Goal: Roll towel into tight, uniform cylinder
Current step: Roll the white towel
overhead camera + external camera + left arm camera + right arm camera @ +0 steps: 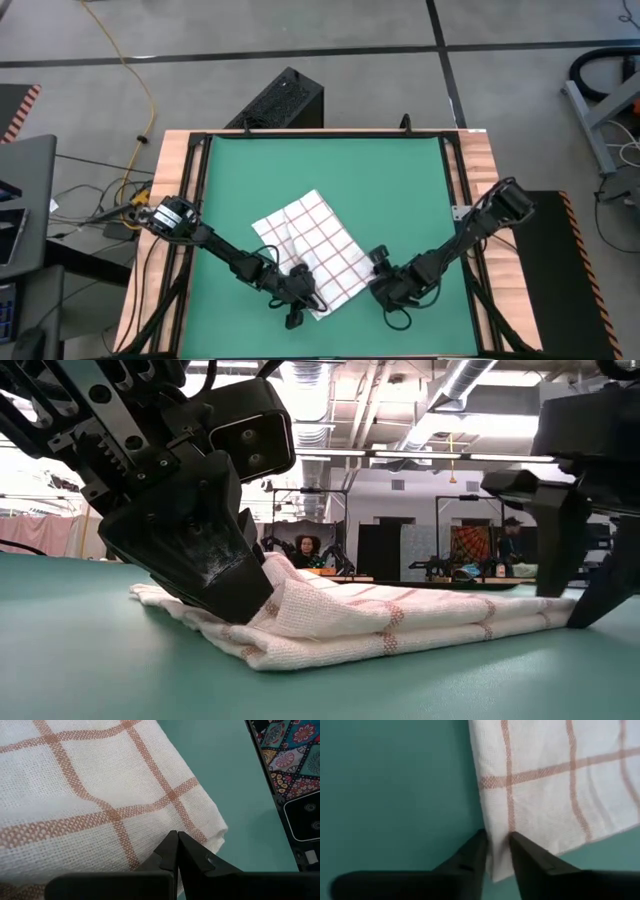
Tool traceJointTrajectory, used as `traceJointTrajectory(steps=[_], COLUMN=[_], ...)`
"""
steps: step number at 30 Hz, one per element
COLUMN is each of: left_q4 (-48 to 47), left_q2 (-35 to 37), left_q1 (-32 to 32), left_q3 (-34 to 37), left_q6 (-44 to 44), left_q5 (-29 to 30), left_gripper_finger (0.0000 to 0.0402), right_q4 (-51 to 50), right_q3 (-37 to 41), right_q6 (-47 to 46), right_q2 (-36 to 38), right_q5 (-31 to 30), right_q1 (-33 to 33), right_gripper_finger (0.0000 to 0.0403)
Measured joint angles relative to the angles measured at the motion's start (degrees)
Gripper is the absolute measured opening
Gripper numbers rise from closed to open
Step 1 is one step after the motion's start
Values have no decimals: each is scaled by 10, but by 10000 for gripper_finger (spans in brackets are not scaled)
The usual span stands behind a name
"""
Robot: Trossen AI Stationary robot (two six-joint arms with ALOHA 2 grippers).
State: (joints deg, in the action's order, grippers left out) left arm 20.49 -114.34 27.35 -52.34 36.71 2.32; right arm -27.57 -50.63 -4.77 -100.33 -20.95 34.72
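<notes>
**Both grippers at the towel's near edge**

We see the towel (312, 248) lying on the green mat (330, 170), toward six o'clock from the mat's centre in the high view, turned like a diamond with one corner pointing to about twelve o'clock. It is partly folded over itself, and in the low view its layers bunch into a low mound.

Our left gripper (297, 296) sits at the towel's seven o'clock side. In the left wrist view its fingers (170, 851) are pressed together, tips resting against the cloth's folded edge; we cannot tell whether any fabric is pinched between them. In the low view this gripper bears down on the towel's raised fold.

Our right gripper (378, 287) sits at the towel's four o'clock side. In the right wrist view its fingers (472, 852) stand narrowly apart, one on each side of the towel's edge near a corner, with the cloth running between them. We cannot tell whether the pads are already clamping it.
</notes>
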Motion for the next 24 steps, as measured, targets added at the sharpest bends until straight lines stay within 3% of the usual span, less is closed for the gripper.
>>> traceJointTrajectory(steps=[7, 13, 17, 20, 24], left_q4=[0, -60, -183, -203, -185], left_q2=[0, 33, 97, 126, 128], left_q1=[-1, -1, 12, 29, 50], left_q3=[-11, -38, -59, -73, -86], left_q6=[2, 7, -8, -57, -157], left_q5=[-17, -29, 67, 134, 145], left_gripper_finger=[0, 0, 0, 0, 1], right_q4=[-5, -3, 5, 10, 14], right_q3=[1, 2, 2, 3, 2], right_q6=[-16, -85, -133, -148, -153], right_q2=[0, -1, -1, -2, -2], right_q5=[28, 31, 30, 30, 30], right_q1=[-22, -26, -26, -27, -29], right_gripper_finger=[16, 8, 6, 6, 6])
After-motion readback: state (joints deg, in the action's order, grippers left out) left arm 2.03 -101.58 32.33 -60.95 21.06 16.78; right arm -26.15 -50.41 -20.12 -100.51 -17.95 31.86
